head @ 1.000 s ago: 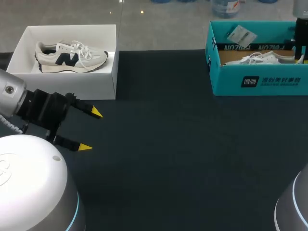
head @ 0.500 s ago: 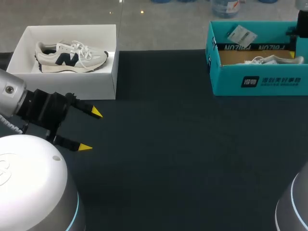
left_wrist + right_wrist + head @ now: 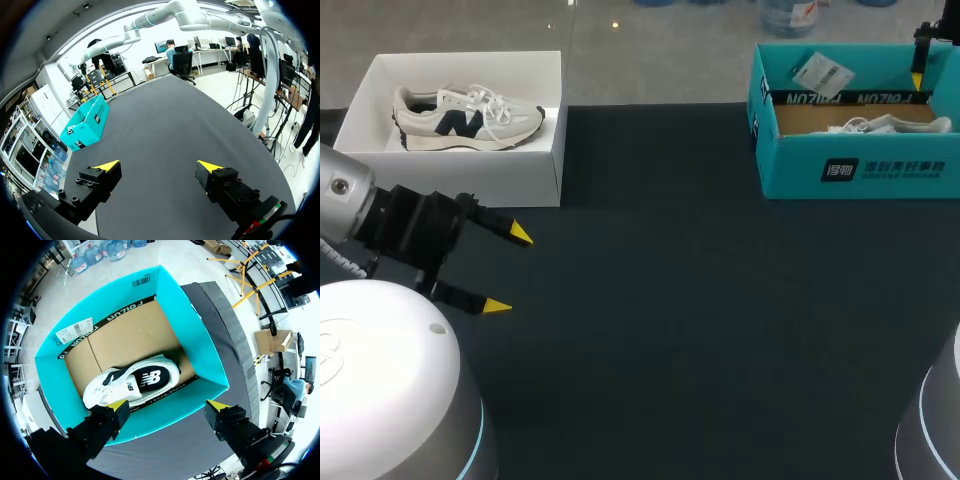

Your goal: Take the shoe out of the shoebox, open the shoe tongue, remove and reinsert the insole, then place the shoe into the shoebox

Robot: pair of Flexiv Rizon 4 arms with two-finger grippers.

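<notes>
At the table's (image 3: pixel 670 330) near left edge, the left end effector (image 3: pixel 510 271) hangs wide open and empty. At the far right corner, the right end effector (image 3: pixel 168 405), fingers spread and gripping nothing, hovers over the teal shoebox (image 3: pixel 200 355), where the white shoe (image 3: pixel 132 382), dark insole showing, lies along the near wall just ahead of its fingers. In the head view that wall hides most of the shoe.
</notes>
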